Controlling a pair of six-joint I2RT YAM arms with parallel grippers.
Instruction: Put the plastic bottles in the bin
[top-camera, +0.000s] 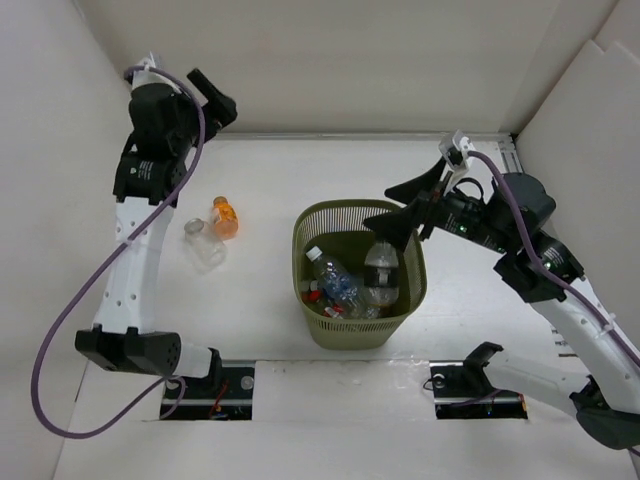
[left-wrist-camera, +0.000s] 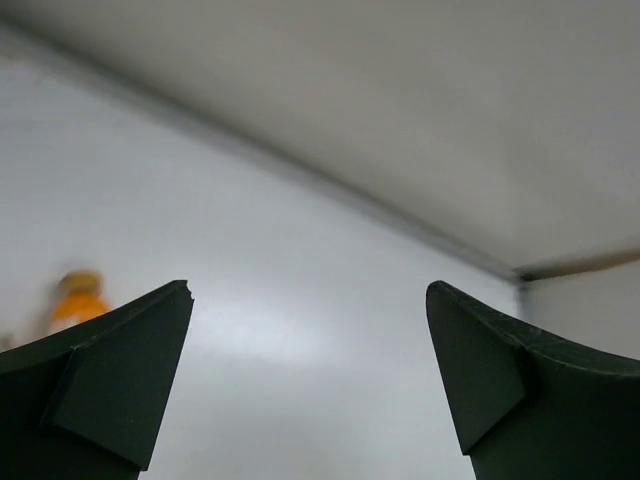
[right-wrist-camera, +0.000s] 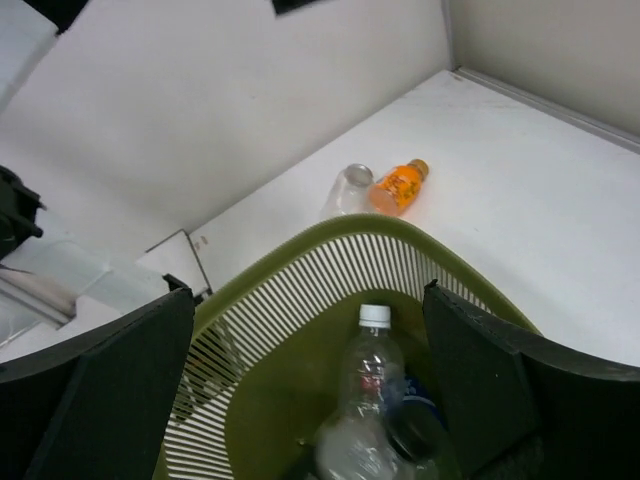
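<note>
Lower middle of the overhead view first: the bin (top-camera: 345, 335), olive mesh, upright on the table (top-camera: 270, 320), well stocked with plastic bottles already. Tallest among them, a white-capped bottle (right-wrist-camera: 372, 365), clear, leaning neck-up near the left inner wall. Lower half smeared in the right wrist view, so hard to say whether settled or mid-drop. Around it, blue and red label scraps, too jumbled to count.

Just above that rim, right of centre: the right gripper (top-camera: 380, 208), jaws spread wide, nothing between them, hovering over the bin's mouth. Nothing to carry on that side, by the look of it.

Now left of the bin, well apart from it, on bare table: two stragglers. Orange bottle (top-camera: 225, 218), small, on its side, long axis running roughly up-and-down the frame, cap toward the top. Touching or just beside it, to the lower left, a clear jar-like bottle (top-camera: 204, 246), wider, pale, hard to read. Lying over too, probably.

Farthest up, top left corner: the left gripper (top-camera: 214, 92), raised, jaws released and empty, aimed at the far wall (top-camera: 350, 60) rather than the table. From its wrist camera, only a blurred orange blob low at the left edge of the frame, outside the jaws. So: targets below and behind those jaws, not between them. Left arm clearly the nearer one. Calls for a swing down and back, then jaws set across the orange bottle's short width.
</note>
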